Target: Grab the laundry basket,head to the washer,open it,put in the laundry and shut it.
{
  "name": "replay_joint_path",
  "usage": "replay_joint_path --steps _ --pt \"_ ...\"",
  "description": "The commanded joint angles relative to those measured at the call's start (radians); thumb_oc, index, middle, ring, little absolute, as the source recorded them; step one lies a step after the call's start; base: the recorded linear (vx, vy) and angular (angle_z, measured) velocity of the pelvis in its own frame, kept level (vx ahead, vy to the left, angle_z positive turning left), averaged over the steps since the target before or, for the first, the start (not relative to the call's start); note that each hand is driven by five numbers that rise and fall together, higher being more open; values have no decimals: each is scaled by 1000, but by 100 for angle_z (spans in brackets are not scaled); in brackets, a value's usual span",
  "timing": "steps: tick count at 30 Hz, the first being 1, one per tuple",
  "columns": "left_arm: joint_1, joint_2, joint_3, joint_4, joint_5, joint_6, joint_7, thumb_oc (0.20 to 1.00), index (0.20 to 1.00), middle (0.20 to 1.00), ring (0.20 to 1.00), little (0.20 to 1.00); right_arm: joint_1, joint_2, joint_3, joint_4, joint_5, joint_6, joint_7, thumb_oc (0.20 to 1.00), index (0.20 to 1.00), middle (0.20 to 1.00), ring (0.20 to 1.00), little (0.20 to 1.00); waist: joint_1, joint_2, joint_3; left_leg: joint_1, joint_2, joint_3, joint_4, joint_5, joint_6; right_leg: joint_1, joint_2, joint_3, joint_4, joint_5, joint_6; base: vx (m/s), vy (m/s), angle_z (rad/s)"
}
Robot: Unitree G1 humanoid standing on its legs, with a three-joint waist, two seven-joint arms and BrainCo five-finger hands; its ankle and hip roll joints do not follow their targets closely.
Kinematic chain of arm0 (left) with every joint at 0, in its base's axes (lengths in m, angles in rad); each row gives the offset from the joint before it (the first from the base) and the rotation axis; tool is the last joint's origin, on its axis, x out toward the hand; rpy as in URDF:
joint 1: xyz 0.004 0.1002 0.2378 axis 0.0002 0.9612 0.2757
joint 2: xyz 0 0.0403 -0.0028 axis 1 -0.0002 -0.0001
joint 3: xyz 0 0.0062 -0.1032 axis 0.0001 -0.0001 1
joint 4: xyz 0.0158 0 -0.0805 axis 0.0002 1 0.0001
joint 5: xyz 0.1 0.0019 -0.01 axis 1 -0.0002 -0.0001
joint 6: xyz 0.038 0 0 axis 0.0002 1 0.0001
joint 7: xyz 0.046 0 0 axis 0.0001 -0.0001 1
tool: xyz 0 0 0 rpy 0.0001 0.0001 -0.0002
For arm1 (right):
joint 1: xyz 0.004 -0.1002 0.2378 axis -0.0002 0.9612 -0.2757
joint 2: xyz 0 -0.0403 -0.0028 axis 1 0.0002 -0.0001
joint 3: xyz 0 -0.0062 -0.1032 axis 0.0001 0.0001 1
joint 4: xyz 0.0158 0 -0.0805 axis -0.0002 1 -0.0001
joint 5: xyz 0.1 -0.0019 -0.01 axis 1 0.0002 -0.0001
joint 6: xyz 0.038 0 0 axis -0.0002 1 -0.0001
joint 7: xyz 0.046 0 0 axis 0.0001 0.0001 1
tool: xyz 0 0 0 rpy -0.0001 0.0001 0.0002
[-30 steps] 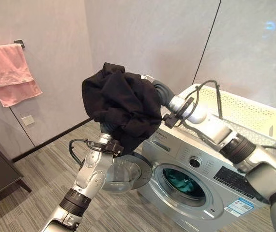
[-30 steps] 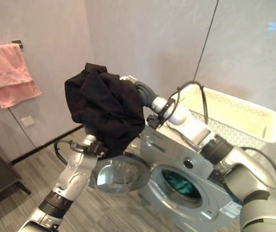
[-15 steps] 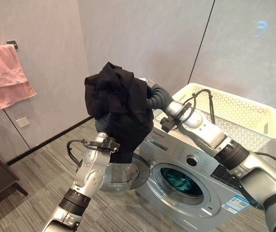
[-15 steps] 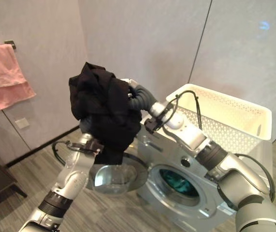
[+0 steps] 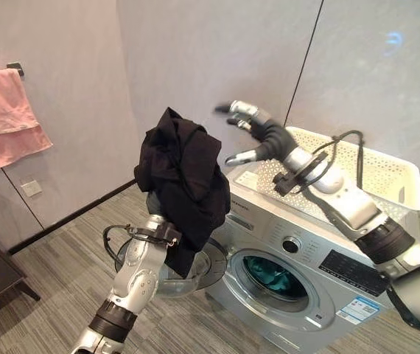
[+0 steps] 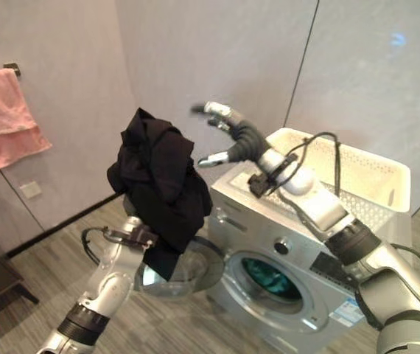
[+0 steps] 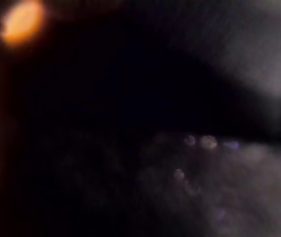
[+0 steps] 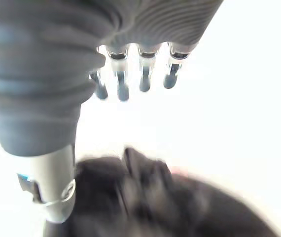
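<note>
Seemingly draped over the left hand, black laundry (image 5: pixel 184 181) (washer (image 5: pixel 306 284) open).

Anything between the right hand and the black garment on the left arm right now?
Nothing: in the left eye view only bare wall shows between the open right hand and the black garment.

One black garment (image 5: pixel 184 181), one washer (image 5: pixel 298 287), one white basket (image 5: pixel 372 173) upper right, and one pink towel (image 5: pixel 7 114) upper left.

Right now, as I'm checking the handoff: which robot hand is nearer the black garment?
Left. The left robot hand is buried under the black garment; the right robot hand is raised clear beside it.
</note>
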Motion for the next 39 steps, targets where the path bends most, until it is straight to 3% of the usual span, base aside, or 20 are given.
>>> replay_joint_path --steps 1,3,4,5,6,23,24,27,28,33,34,39 --pt "-14 33 24 -113 30 -25 -53 200 200 200 200 200 -11 4 -98 -6 -153 -72 -118 1000 1000 1000 1000 1000 10 -31 3 -23 -74 -17 151 -158 36 -26 -29 66 40 -25 50 -46 70 -5" --pt "-13 34 22 -114 30 -25 -53 200 200 200 200 200 -7 5 -101 -9 -155 -71 -119 1000 1000 1000 1000 1000 12 -33 2 -24 -75 -16 151 -159 37 -27 -29 66 40 -25 50 -36 75 -9" --pt "30 38 56 -135 20 -15 -71 200 200 200 200 200 86 -28 -281 -50 -304 -80 -228 1000 1000 1000 1000 1000 -3 -23 15 -32 -92 -14 187 -188 54 -36 -49 84 56 -9 62 -118 243 -11" --pt "52 43 61 -156 13 -2 -83 200 200 200 200 200 180 -49 -432 -82 -359 -88 -301 1000 1000 1000 1000 1000 -18 -24 22 -46 -114 -16 206 -197 65 -49 -69 97 64 13 74 -146 296 8" --pt "50 47 49 -161 7 3 -87 200 200 200 200 200 218 -56 -493 -98 -390 -84 -339 1000 1000 1000 1000 1000 -20 -28 22 -55 -126 -17 212 -200 70 -61 -78 106 65 25 82 -91 169 8" --pt "50 47 48 -161 7 3 -87 200 200 200 200 200 219 -56 -493 -99 -390 -83 -339 1000 1000 1000 1000 1000 -20 -28 22 -56 -126 -17 212 -200 70 -61 -78 106 66 25 82 -35 4 -4" --pt "157 96 83 -73 -7 77 -164 200 200 200 200 200 728 -111 -875 424 -675 103 -522 1000 1000 1000 1000 1000 -64 28 91 -106 -75 125 197 -167 68 -39 -60 -82 192 -140 67 -565 -6 14" --pt "185 97 73 -37 -11 78 -177 200 200 200 200 200 744 -97 -847 531 -649 82 -525 1000 1000 1000 1000 1000 -56 19 93 -110 -56 161 242 -168 64 -39 -35 -59 177 -152 34 -149 -130 -96" --pt "205 99 78 -12 -1 79 -182 200 200 200 200 200 789 -84 -848 631 -633 85 -498 1000 1000 1000 1000 1000 -61 23 95 -96 -42 141 257 -195 56 -34 -18 -39 187 -180 35 62 -126 -92" --pt "246 86 75 26 -7 88 -193 200 200 200 200 200 858 -60 -863 792 -574 70 -479 1000 1000 1000 1000 1000 -77 27 103 -97 -10 147 290 -195 37 -14 8 -32 169 -194 24 44 -146 -33" --pt "256 77 67 44 -9 92 -190 200 200 200 200 200 870 -19 -884 837 -494 49 -478 1000 1000 1000 1000 1000 -84 23 108 -105 -1 167 294 -163 32 -14 12 -36 150 -176 11 -33 -141 -36" --pt "280 73 70 46 -1 95 -186 200 200 200 200 200 921 38 -885 833 -465 34 -453 1000 1000 1000 1000 1000 -95 33 107 -101 15 173 289 -141 17 -3 32 -28 132 -183 5 31 -94 -8"
